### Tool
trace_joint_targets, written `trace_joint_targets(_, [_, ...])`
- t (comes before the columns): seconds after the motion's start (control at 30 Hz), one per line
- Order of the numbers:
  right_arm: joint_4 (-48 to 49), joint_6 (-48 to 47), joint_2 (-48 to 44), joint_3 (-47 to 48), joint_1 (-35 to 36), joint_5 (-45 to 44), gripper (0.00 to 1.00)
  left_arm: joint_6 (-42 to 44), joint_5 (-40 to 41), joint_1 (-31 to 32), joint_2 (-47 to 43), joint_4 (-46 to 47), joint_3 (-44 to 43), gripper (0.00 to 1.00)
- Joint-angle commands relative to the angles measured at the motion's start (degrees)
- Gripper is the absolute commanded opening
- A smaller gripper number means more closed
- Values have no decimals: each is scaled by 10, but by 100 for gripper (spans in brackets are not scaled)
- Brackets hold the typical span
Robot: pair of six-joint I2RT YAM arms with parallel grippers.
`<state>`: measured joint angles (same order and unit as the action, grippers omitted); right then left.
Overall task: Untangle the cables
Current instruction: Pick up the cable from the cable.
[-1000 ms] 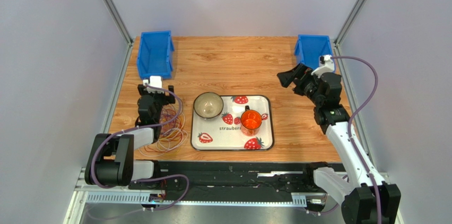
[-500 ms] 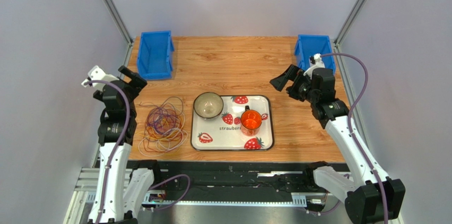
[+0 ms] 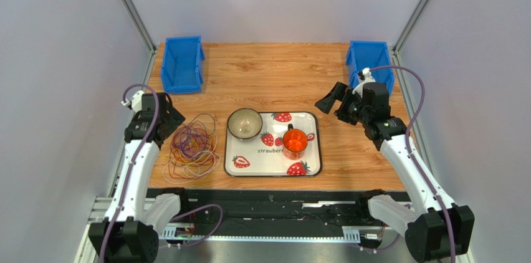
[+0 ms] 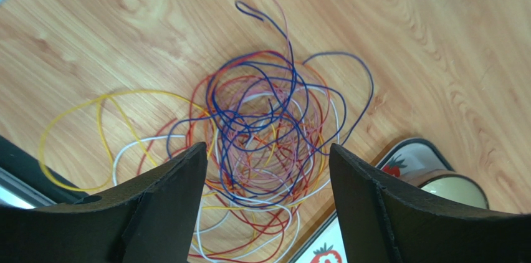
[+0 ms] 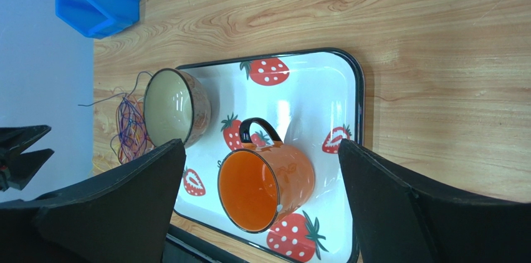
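The cables (image 4: 262,132) lie in one loose heap of yellow, orange, red, white and blue-purple loops on the worktop (image 3: 274,76), just beside the left rim of the tray (image 3: 319,151). My worry is the dense middle. If I close there I'd likely pinch several strands together and lift the whole knot, pulling it tighter. A drag to the right could also snag loops on the tray or the bowl (image 3: 244,123). My left claw (image 4: 267,151) hangs over the heap, tilted down at it, fingers apart with nothing between them. My right claw (image 3: 330,98) is raised beyond the tray's far right corner, well apart from the cables, spread wide and empty.
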<state>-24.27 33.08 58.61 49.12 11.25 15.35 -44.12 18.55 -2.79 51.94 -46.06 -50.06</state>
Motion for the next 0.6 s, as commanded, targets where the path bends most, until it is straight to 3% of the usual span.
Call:
trace_joint_targets(0.0, [1, -14, 7, -10, 4, 8, 98, -26, -69, 4, 64, 39, 0, 79])
trace_joint_targets(0.57, [9, -26, 44, -9, 6, 6, 96, -47, -70, 93, 288, 148, -45, 74])
